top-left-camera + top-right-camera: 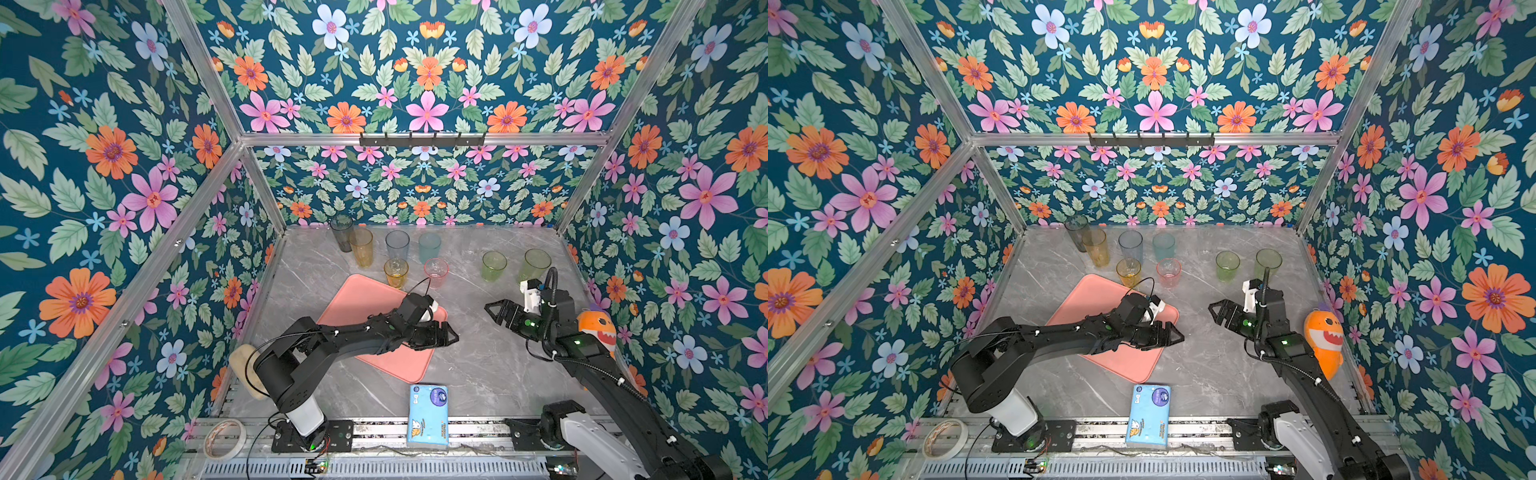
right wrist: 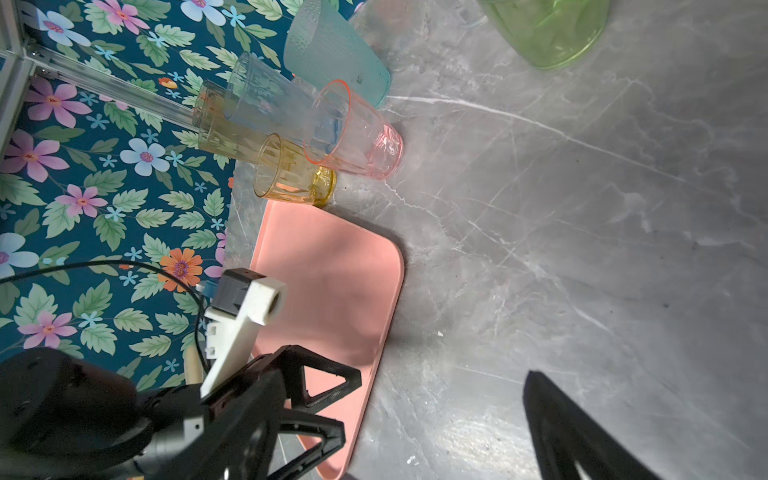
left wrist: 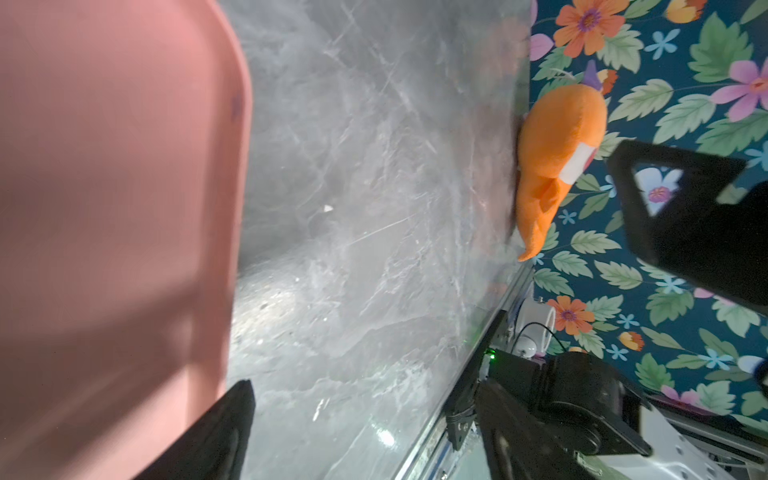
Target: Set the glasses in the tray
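The glasses (image 1: 397, 246) were stood on the table (image 1: 478, 374) past the far edge of the tray (image 1: 357, 299), touched by neither claw. The left claw (image 1: 451, 334) was held wide open and empty over the tray's right edge; the right claw (image 1: 494, 312), equally open and empty, was held opposite.

Blue tissue pack (image 1: 429, 415) at the table's front edge, tape roll (image 1: 237, 444) front-left — orange plush shark (image 1: 1325, 340) against the right wall

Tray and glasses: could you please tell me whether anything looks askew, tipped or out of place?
The tray sits turned at an angle to the edges of the table. The tissue pack lies partly over the table's front edge. The glasses all stand upright, and nothing looks spilled.
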Tool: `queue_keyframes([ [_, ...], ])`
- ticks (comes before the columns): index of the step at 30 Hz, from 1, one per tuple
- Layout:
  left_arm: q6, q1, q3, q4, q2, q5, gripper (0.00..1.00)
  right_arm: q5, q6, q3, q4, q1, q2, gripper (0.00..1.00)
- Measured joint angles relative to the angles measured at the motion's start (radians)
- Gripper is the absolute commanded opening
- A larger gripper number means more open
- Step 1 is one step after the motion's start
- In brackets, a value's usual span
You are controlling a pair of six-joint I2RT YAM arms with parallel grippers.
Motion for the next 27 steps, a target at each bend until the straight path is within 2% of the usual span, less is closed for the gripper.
queue_keyframes([
  [3,0.029,0.02,0.01,-0.042,-0.047,-0.007,0.87,0.017,0.051,-0.013,-0.007,0.03,-0.002,0.85],
  [6,0.069,0.078,-0.018,-0.099,-0.125,-0.045,0.87,0.087,0.095,-0.008,-0.034,0.131,0.01,0.85],
  [11,0.13,0.257,-0.1,-0.223,-0.315,-0.13,0.87,0.246,0.152,0.065,-0.065,0.356,0.135,0.84],
  [16,0.2,0.446,-0.138,-0.36,-0.504,-0.232,0.89,0.397,0.192,0.208,-0.103,0.545,0.373,0.84],
  [19,0.229,0.484,-0.142,-0.408,-0.57,-0.273,0.9,0.456,0.207,0.304,-0.122,0.62,0.504,0.82],
  [22,0.246,0.497,-0.142,-0.44,-0.599,-0.293,0.9,0.503,0.215,0.385,-0.153,0.673,0.61,0.74],
  [27,0.263,0.51,-0.151,-0.472,-0.618,-0.33,0.9,0.532,0.229,0.46,-0.196,0.707,0.748,0.65],
])
